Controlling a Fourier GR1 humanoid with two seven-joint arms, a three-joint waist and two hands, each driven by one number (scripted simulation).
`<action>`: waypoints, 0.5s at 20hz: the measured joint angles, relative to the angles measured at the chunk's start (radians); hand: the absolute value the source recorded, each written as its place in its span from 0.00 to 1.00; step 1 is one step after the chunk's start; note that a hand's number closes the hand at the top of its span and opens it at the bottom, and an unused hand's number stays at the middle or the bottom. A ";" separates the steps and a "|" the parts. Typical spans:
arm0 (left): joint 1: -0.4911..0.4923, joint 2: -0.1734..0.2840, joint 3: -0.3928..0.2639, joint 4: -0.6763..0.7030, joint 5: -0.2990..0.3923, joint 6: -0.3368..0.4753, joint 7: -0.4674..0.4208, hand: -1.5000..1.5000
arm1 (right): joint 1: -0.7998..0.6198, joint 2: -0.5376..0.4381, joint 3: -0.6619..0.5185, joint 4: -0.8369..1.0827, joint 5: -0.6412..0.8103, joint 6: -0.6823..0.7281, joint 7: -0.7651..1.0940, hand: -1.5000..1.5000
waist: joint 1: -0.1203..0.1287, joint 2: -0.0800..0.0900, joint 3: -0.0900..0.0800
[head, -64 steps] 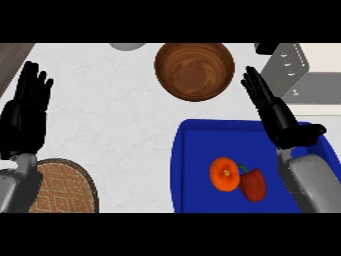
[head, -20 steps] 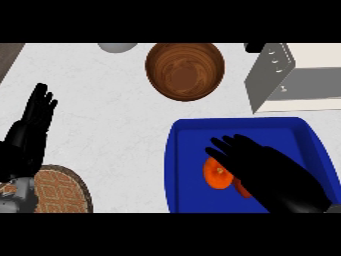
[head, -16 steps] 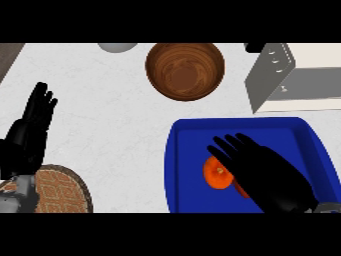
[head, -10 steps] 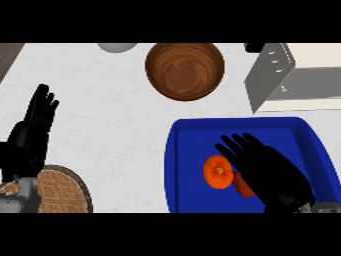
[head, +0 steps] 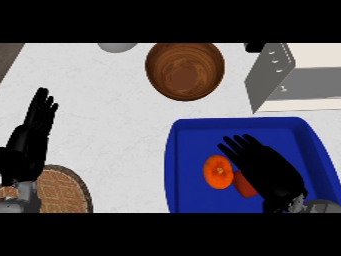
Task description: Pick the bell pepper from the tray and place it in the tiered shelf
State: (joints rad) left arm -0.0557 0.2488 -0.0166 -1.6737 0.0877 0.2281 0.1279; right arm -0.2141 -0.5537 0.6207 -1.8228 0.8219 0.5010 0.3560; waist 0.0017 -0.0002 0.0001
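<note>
The left hand rests low at the left of the white table, its fingers straight and holding nothing. Just below it lies a round brown mat. A wooden bowl sits at the top middle. The blue tray holds an orange thing with a red pepper beside it. The right hand is over them, fingers spread flat, grasping nothing. The grey shelf stands at the top right.

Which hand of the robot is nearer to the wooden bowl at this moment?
Right. The right hand is over the blue tray, below and right of the wooden bowl. The left hand rests open near the left edge, farther away.
</note>
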 measured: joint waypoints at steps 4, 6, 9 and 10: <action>-0.005 -0.011 0.015 -0.012 -0.014 -0.014 0.017 0.50 | 0.030 0.031 -0.029 0.024 0.054 0.002 -0.049 0.00 | -0.001 0.000 0.000; -0.004 -0.017 0.019 -0.018 -0.021 -0.018 0.026 0.50 | 0.028 0.057 -0.040 0.063 0.082 -0.011 -0.080 0.00 | 0.000 0.000 0.000; -0.015 -0.028 0.028 -0.003 -0.030 -0.028 0.022 0.50 | 0.052 0.064 -0.063 0.096 0.114 -0.044 -0.148 0.00 | -0.001 0.000 0.000; -0.015 -0.029 0.034 0.006 -0.029 -0.035 0.015 0.50 | 0.048 0.073 -0.070 0.126 0.124 -0.058 -0.173 0.00 | 0.000 0.000 0.000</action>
State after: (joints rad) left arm -0.0707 0.2199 0.0177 -1.6678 0.0588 0.1930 0.1427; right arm -0.1664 -0.4811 0.5506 -1.6969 0.9460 0.4429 0.1827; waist 0.0013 -0.0001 0.0001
